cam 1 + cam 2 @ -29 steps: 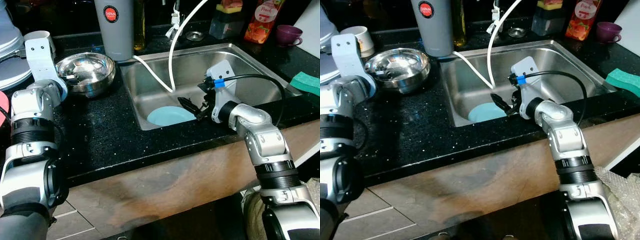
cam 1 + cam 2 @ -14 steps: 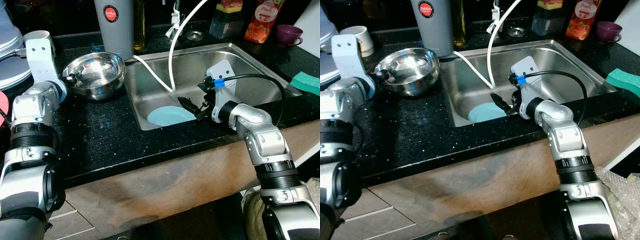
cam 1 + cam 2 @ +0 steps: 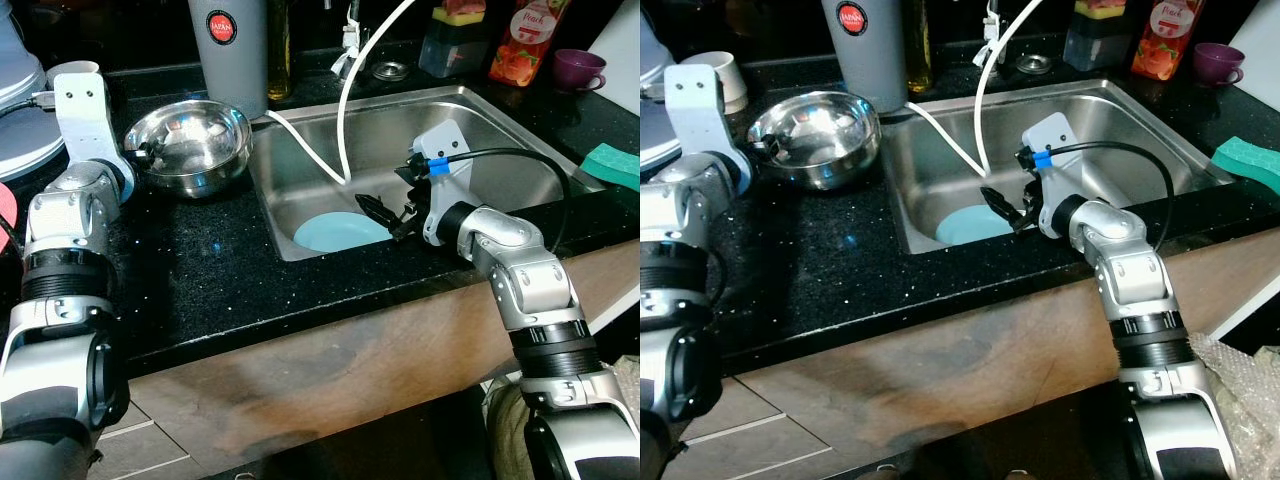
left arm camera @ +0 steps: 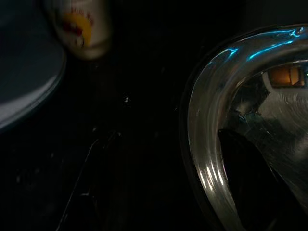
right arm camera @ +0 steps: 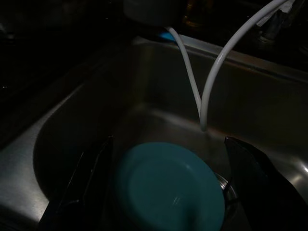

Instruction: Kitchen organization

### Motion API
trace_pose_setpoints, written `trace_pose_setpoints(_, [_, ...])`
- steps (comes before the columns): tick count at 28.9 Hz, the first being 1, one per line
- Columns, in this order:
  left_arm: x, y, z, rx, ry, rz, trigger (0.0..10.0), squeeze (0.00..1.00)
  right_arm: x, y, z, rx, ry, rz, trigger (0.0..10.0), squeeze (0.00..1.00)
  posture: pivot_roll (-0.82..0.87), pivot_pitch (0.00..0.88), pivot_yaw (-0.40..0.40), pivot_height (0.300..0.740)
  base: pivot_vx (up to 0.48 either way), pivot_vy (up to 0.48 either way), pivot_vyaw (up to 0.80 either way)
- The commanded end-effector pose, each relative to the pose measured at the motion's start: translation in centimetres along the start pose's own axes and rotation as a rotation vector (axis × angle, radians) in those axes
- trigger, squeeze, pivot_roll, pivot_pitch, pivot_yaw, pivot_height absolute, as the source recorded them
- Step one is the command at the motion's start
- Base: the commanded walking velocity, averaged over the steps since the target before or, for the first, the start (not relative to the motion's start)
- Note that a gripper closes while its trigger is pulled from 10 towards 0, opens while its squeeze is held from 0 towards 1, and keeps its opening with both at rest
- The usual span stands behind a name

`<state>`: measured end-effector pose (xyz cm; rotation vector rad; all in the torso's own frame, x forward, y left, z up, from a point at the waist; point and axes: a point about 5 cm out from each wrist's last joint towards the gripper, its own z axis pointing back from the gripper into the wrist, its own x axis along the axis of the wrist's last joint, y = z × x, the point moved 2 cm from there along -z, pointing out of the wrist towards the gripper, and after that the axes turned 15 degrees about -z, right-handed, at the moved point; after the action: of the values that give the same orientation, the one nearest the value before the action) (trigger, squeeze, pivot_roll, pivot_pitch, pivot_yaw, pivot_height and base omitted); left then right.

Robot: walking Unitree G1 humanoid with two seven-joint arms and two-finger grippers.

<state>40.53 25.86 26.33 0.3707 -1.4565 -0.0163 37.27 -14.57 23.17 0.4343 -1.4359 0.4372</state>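
The shiny round stainless-steel bowl [image 3: 190, 147] sits on the black speckled stone counter [image 3: 200, 270] just beside the left rim of the stainless-steel sink [image 3: 480, 120], near the counter's back edge. The left arm is bent up from the counter's front edge, its forearm reaching back so that the left gripper [image 3: 143, 155] meets the bowl's left rim; in the left wrist view one black finger [image 4: 250, 183] lies inside the bowl and the other outside it, open around the rim. The right arm rises from the front edge and bends over the sink's front wall, its wrist turned left, and the right gripper [image 3: 385, 212] is held above the basin with its fingers spread wide, touching nothing, near a round light-blue plate [image 3: 335, 232] that lies on the sink floor (the right wrist view shows the plate between the two fingers). A white hose [image 3: 345, 110] loops down into the basin. Behind the bowl stands a tall grey tumbler [image 3: 230, 55] with a red round label reading "JAPAN". At the back right corner of the sink an orange-red bottle [image 3: 525, 40] bears the word "Peach".
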Motion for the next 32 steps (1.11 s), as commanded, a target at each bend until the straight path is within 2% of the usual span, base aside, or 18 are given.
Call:
trace_pose_setpoints(1, [2.4,-2.6,0.7,-0.089,-0.183,0.091,0.0,0.00,0.2,0.0,-0.1,0.007,-0.010,-0.001,10.0,0.00,0.03,0.061,-0.008,0.740,0.000,0.000,0.00])
trace_pose_setpoints(3, [3.0,-5.2,1.2,-0.187,-0.259,0.103,0.0,0.00,0.2,0.1,-0.2,0.009,-0.010,-0.002,10.0,0.00,0.03,0.063,-0.007,0.740,0.000,0.000,0.00])
trace_pose_setpoints(5, [3.2,-8.2,1.7,-0.266,-0.314,0.044,0.0,0.00,0.2,0.2,-0.2,0.012,-0.011,-0.004,10.0,0.00,0.03,0.067,-0.004,0.740,0.000,0.000,0.00])
trace_pose_setpoints(7, [3.2,-9.2,1.8,-0.277,-0.322,0.012,0.0,0.00,0.2,0.3,-0.2,0.012,-0.011,-0.004,10.0,0.00,0.03,0.069,-0.003,0.740,0.000,0.000,0.00])
trace_pose_setpoints(8, [3.3,-10.3,2.0,-0.300,-0.339,-0.029,0.0,0.00,0.2,0.2,-0.2,0.012,-0.011,-0.004,10.0,0.00,0.03,0.069,-0.003,0.740,0.000,0.000,0.00])
trace_pose_setpoints(9, [3.4,-11.7,2.1,-0.317,-0.352,-0.092,0.7,0.00,0.2,0.2,-0.1,0.010,-0.010,-0.004,10.0,0.00,0.03,0.070,-0.001,0.740,0.000,0.000,0.00])
trace_pose_setpoints(11, [3.7,-13.3,2.3,-0.334,-0.374,-0.175,0.7,0.00,0.1,0.1,0.0,0.007,-0.008,-0.005,10.0,0.00,0.02,0.074,0.004,0.740,0.000,0.000,0.00])
trace_pose_setpoints(12, [3.7,-13.8,2.4,-0.337,-0.382,-0.199,0.7,0.00,0.1,0.1,0.0,0.006,-0.008,-0.005,10.0,0.00,0.02,0.074,0.004,0.740,0.000,0.000,0.00])
trace_pose_setpoints(13, [3.9,-14.2,2.2,-0.313,-0.399,-0.252,0.0,0.00,0.1,0.0,0.1,0.002,-0.007,-0.005,10.0,0.00,0.02,0.076,0.007,0.740,0.000,0.000,0.00])
trace_pose_setpoints(15, [4.0,-15.0,1.9,-0.274,-0.427,-0.371,0.0,0.00,0.0,-0.1,0.3,-0.003,-0.005,-0.006,10.0,0.00,0.02,0.076,0.010,0.740,0.000,0.000,0.00])
trace_pose_setpoints(16, [4.1,-15.2,1.9,-0.265,-0.438,-0.406,0.8,0.00,0.0,-0.1,0.3,-0.005,-0.005,-0.006,10.0,0.00,0.02,0.076,0.010,0.740,0.000,0.000,0.00])
trace_pose_setpoints(17, [4.2,-15.5,1.9,-0.263,-0.450,-0.441,0.7,0.00,0.0,-0.1,0.3,-0.007,-0.005,-0.006,10.0,0.00,0.02,0.077,0.014,0.740,0.000,0.000,0.00])
trace_pose_setpoints(19, [4.3,-15.7,1.9,-0.263,-0.458,-0.460,0.7,0.00,0.0,-0.1,0.4,-0.009,-0.005,-0.007,10.0,0.00,0.02,0.077,0.014,0.740,0.000,0.000,0.00])
trace_pose_setpoints(21, [4.2,-16.2,1.9,-0.255,-0.478,-0.509,2.7,0.00,-0.1,-0.2,0.4,-0.013,-0.005,-0.007,10.0,0.00,0.02,0.079,0.018,0.740,0.000,0.000,0.00])
trace_pose_setpoints(23, [4.1,-16.4,1.9,-0.255,-0.480,-0.519,2.7,0.00,-0.1,-0.2,0.4,-0.014,-0.004,-0.007,10.0,0.00,0.02,0.079,0.018,0.740,0.000,0.000,0.00])
trace_pose_setpoints(24, [4.0,-16.5,1.8,-0.256,-0.480,-0.534,3.7,0.00,-0.1,-0.2,0.5,-0.015,-0.005,-0.008,10.0,0.00,0.02,0.079,0.021,0.740,0.000,0.000,0.00])
trace_pose_setpoints(25, [3.9,-16.6,1.8,-0.257,-0.480,-0.545,4.0,0.00,-0.1,-0.2,0.5,-0.015,-0.005,-0.008,10.0,0.00,0.02,0.079,0.021,0.740,0.000,0.000,0.00])
trace_pose_setpoints(32, [3.0,-17.0,1.4,-0.201,-0.482,-0.591,3.6,0.00,-0.2,-0.2,0.5,-0.019,-0.003,-0.011,10.0,0.00,0.02,0.084,0.023,0.740,0.000,0.000,0.00])
